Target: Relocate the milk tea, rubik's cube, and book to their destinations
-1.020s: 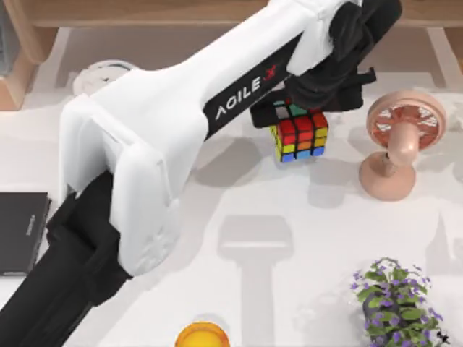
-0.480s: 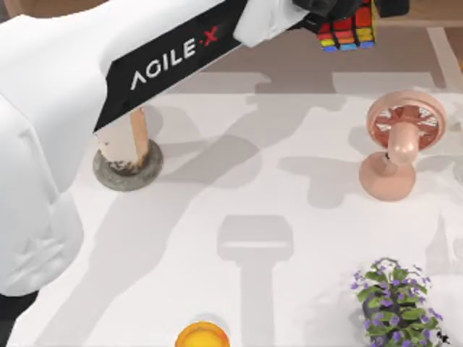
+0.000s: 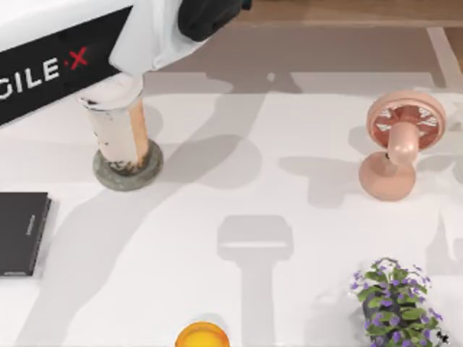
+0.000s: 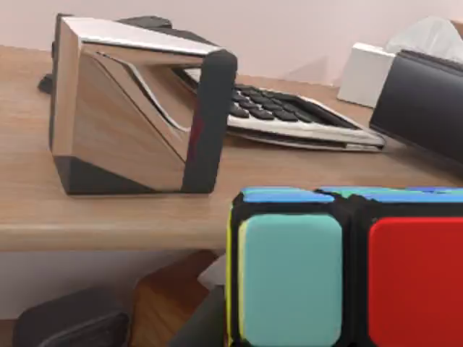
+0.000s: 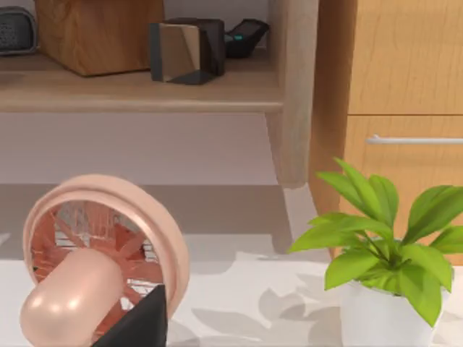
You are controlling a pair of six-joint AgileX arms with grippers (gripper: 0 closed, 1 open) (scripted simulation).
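Top view: white table (image 3: 304,181), wooden shelf (image 3: 347,11).

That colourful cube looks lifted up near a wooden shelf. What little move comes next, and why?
Probably ease the left arm forward and set the rubik's cube onto the wooden shelf. The cube sits about level with the shelf edge, and bare wood lies ahead of it beside the metal block.

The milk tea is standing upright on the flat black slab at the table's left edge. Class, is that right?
No. The milk tea stands upright on a round grey coaster, as the top view shows; the flat black slab lies apart, nearer the table's left edge.
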